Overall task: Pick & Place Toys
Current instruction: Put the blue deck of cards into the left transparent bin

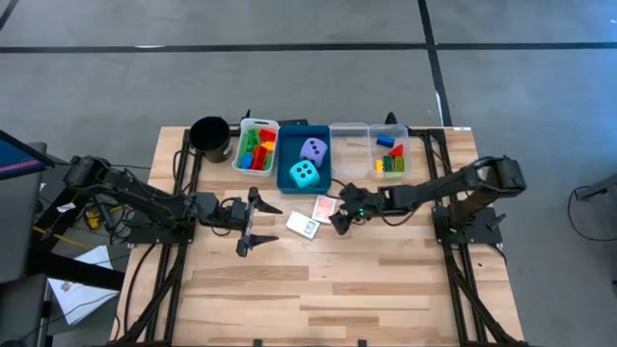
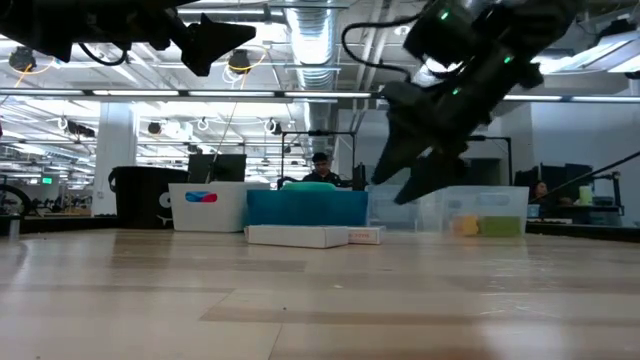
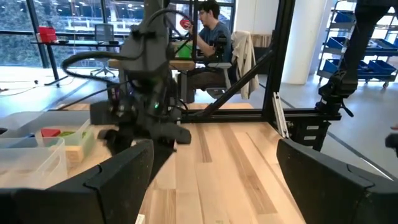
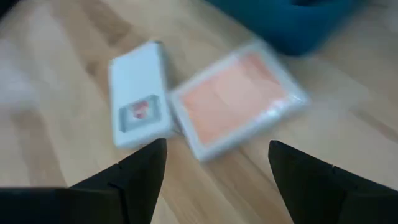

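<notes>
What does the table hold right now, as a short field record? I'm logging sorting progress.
blue tray: cyan die and lavender die inside
white tray: coloured bricks
clear tray: a few bricks
table: white card pack and orange card pack, side by side
right gripper: open, above the packs
left gripper: open, empty

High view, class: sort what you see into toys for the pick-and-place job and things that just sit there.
Toys for the job:
- cyan die
- lavender die
- plastic bricks
- white card pack
- red-backed card pack

Just there:
- black cup
- white tray
- blue tray
- clear trays
</notes>
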`<action>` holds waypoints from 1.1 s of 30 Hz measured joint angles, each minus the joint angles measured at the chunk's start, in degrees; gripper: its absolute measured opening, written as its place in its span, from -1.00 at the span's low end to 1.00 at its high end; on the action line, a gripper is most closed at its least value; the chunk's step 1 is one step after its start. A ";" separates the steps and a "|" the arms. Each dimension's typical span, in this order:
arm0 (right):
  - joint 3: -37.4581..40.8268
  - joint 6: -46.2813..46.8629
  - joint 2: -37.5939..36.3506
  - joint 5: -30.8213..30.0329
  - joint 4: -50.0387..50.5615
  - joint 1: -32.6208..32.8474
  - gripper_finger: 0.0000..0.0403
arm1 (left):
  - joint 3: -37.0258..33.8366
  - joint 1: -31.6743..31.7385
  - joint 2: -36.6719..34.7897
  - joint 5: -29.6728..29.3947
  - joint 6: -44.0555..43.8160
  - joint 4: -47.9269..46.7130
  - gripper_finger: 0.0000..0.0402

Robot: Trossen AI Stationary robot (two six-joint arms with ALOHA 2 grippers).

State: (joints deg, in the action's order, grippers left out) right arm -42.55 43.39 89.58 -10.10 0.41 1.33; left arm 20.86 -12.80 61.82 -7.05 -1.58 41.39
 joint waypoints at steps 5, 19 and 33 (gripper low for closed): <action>-0.08 -10.44 3.93 3.64 -7.50 -1.58 0.37 | 0.00 0.00 0.00 0.02 0.00 -0.49 0.65; -1.38 -15.42 4.19 4.12 -6.39 -3.03 0.37 | 0.00 0.00 0.00 0.02 0.00 -0.53 0.65; -1.43 -13.42 4.53 4.23 -4.71 -1.30 0.37 | 0.00 0.00 0.00 0.02 -0.39 -0.60 0.65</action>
State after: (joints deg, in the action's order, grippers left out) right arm -43.98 29.98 94.11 -5.87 -4.29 0.03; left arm 20.86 -12.80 61.82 -7.03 -1.98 40.80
